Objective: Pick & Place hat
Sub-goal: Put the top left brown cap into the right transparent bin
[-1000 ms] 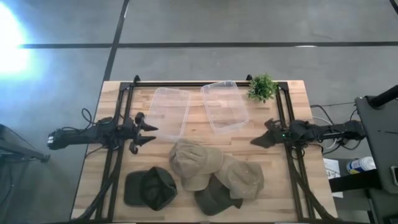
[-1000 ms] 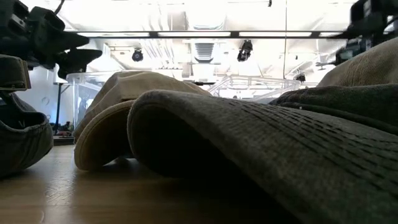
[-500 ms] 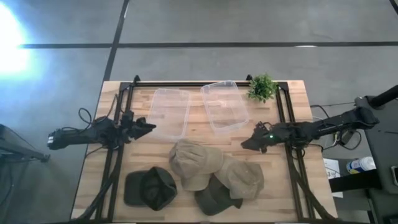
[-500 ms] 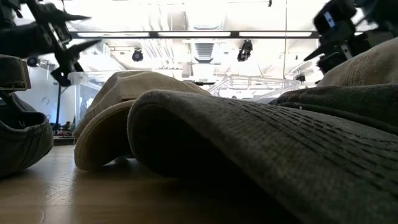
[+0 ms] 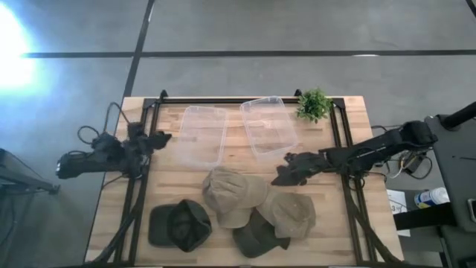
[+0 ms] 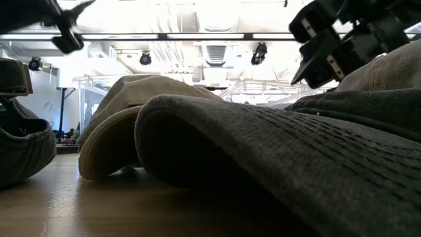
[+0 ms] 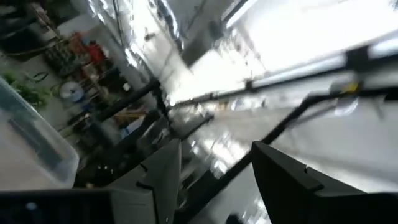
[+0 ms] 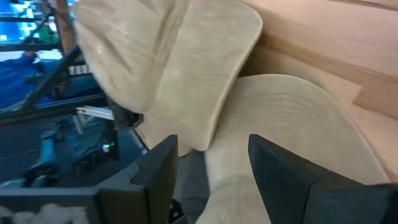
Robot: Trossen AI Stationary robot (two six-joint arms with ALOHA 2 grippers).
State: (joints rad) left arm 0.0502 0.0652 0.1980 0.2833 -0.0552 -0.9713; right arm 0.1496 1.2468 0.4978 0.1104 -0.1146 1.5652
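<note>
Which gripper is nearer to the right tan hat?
Right. The right gripper hovers just beyond the right tan hat, jaws open. The left gripper is far across the table.

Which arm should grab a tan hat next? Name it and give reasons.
Right. The right gripper hangs open beside the tan hats, its wrist view filled with them. The left gripper sits off by the table's left edge.

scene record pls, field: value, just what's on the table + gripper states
hats: three tan caps, two dark green caps, clustered at the table's near edge
bins: two clear plastic bins, side by side, nothing seen inside
plant: small green plant, far right corner
right gripper: open, over the tan caps
left gripper: open, at the table's left edge
held: nothing
</note>
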